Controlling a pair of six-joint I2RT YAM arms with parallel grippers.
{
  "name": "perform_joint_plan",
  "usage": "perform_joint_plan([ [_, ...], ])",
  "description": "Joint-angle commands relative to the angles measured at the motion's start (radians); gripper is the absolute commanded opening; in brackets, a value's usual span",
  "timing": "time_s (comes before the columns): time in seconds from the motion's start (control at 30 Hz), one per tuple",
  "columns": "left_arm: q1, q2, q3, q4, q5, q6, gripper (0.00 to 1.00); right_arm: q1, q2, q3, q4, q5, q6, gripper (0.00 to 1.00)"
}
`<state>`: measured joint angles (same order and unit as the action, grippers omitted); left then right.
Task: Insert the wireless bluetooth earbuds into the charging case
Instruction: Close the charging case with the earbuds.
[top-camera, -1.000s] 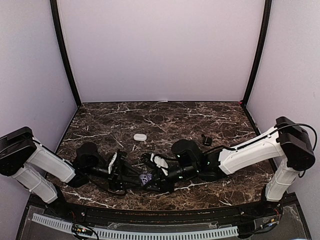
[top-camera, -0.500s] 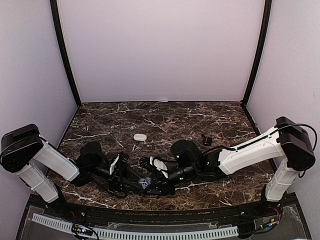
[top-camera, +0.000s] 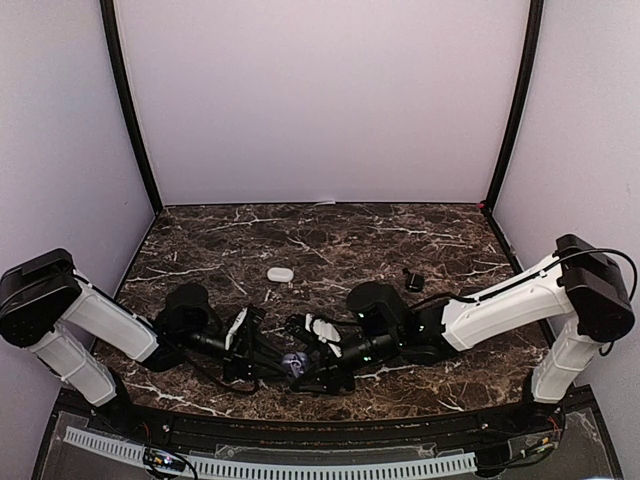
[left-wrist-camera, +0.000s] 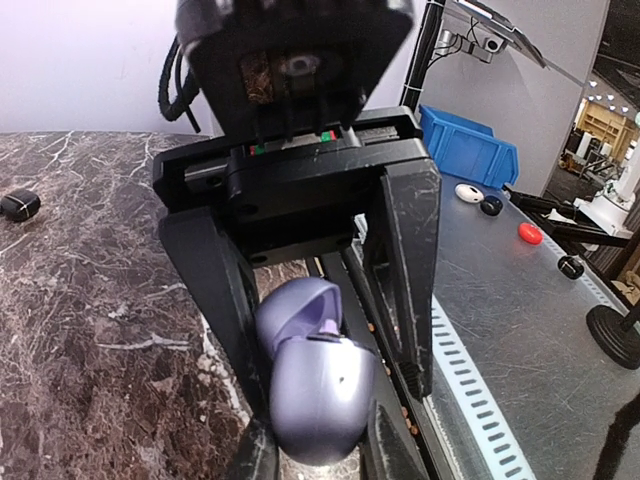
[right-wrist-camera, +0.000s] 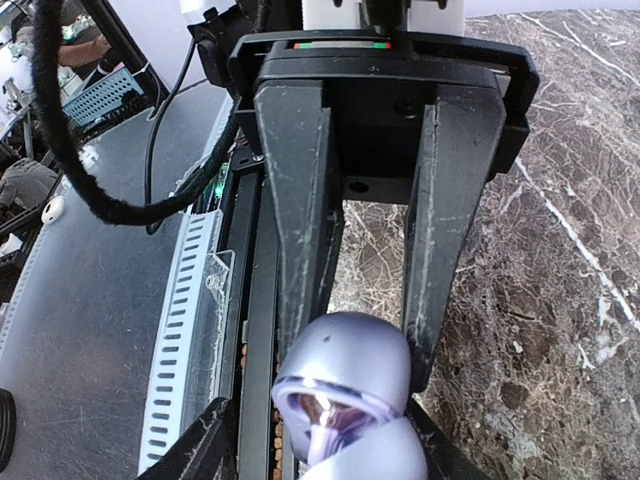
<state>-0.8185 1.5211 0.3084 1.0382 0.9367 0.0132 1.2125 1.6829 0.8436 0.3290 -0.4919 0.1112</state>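
Purple plastic, pebble-shaped: the charging case sits between the two arms near the front edge of the worktop, with its lid hinged open.

Left fingers: drawn narrow, one pressing each side of the case and gripping it.

Right fingers: set wider, one on each side of the same case. One lies close against its flank and the other stands off with a visible gap.

Case interior: a glossy purple hollow shows under the lid. Whether an earbud sits in it cannot be told.

Surface: dark brown marble pattern with white veins. A small white case lies nearer the middle, well apart from both sets of fingers. A small dark object lies further right, near the right arm.

Room: pale lilac panels close three sides, with black posts at the rear corners. A white slotted strip runs along the near edge. Beyond it is a grey bench carrying a blue bin.
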Motion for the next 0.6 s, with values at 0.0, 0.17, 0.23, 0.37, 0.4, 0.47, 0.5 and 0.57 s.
perform_joint_plan([
  [0.0,0.008,-0.027,0.007,-0.044,-0.087,0.024,0.05,0.006,-0.056,-0.027,0.052,-0.034,-0.001,0.52],
  [0.17,0.012,-0.032,0.008,-0.063,-0.125,0.024,0.05,0.007,-0.05,-0.024,0.034,-0.013,0.002,0.49],
  [0.23,0.019,-0.032,0.011,-0.079,-0.179,0.023,0.05,0.007,-0.048,-0.024,0.033,-0.005,0.004,0.48],
  [0.37,0.044,-0.026,0.017,-0.103,-0.217,0.001,0.04,0.007,-0.047,-0.029,0.028,0.014,0.007,0.48],
  [0.4,0.052,-0.026,0.016,-0.098,-0.214,-0.009,0.04,0.006,-0.047,-0.03,0.028,0.017,0.007,0.48],
  [0.47,0.063,-0.026,0.011,-0.086,-0.2,-0.018,0.04,0.006,-0.046,-0.031,0.028,0.024,0.006,0.48],
  [0.5,0.065,-0.026,0.011,-0.081,-0.19,-0.018,0.04,0.007,-0.047,-0.031,0.027,0.031,0.006,0.48],
  [0.57,0.064,-0.028,0.009,-0.074,-0.167,-0.016,0.04,0.007,-0.05,-0.034,0.024,0.066,0.007,0.48],
])
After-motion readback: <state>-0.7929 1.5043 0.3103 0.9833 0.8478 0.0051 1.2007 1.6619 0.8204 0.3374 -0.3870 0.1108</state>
